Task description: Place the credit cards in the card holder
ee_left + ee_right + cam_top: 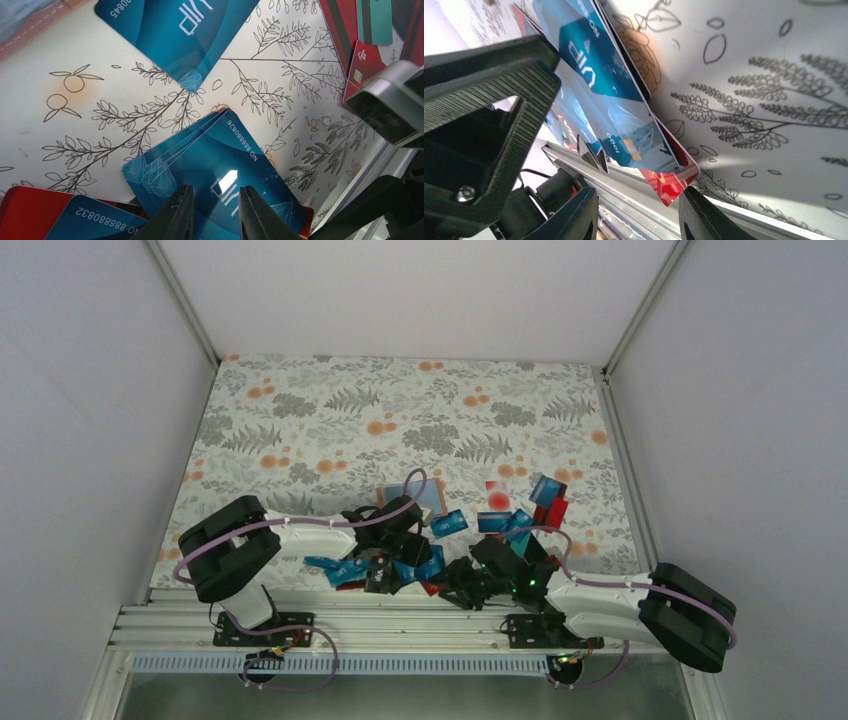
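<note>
Several credit cards, blue [497, 522] and red [552, 510], lie scattered across the near middle of the floral table. The tan-pink card holder [412, 495] lies just behind the left gripper [385, 575], and its stitched edge [35, 27] shows in the left wrist view. The left gripper [212, 189] has its fingers a narrow gap apart over a fanned stack of blue cards [220, 160]. My right gripper [636, 195] is partly open at the table's near edge. The corner of a red card [671, 182], lowest of a blue stack [609, 100], sticks out between its fingers, close to the right one.
An aluminium rail [634, 185] runs along the near table edge under the overhanging cards. The left gripper's ribbed finger [499, 100] crowds the right wrist view. Another blue VIP card [180, 30] and red cards [350, 40] lie beyond the stack. White walls enclose the table.
</note>
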Tool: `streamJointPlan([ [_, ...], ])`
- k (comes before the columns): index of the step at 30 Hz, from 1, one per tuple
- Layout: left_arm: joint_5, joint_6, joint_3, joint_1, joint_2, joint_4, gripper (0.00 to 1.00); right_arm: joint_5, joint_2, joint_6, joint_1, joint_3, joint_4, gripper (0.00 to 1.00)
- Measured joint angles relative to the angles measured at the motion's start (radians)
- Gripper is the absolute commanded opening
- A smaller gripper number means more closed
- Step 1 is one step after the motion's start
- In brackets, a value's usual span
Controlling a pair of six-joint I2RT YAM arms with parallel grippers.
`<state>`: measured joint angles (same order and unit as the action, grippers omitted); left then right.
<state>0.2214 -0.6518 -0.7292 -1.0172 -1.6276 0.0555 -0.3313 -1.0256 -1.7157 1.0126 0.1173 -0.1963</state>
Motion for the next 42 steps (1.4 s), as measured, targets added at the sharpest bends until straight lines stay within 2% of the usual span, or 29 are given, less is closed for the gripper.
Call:
streamJointPlan([
  [17, -0.007, -0.024, 0.000, 0.000, 0.011, 0.013, 0.24, 0.081, 0.124, 0.039, -0.041, 0.001, 0.096, 0.44],
  [29, -0.006, -0.051, 0.035, -0.002, 0.051, -0.013, 0.23, 0.031, 0.019, 0.230, -0.124, 0.135, 0.143, 0.44],
  [42, 0.081, -0.148, 0.169, -0.154, 0.121, -0.057, 0.23, 0.015, 0.063, 0.355, -0.171, 0.177, 0.248, 0.45],
])
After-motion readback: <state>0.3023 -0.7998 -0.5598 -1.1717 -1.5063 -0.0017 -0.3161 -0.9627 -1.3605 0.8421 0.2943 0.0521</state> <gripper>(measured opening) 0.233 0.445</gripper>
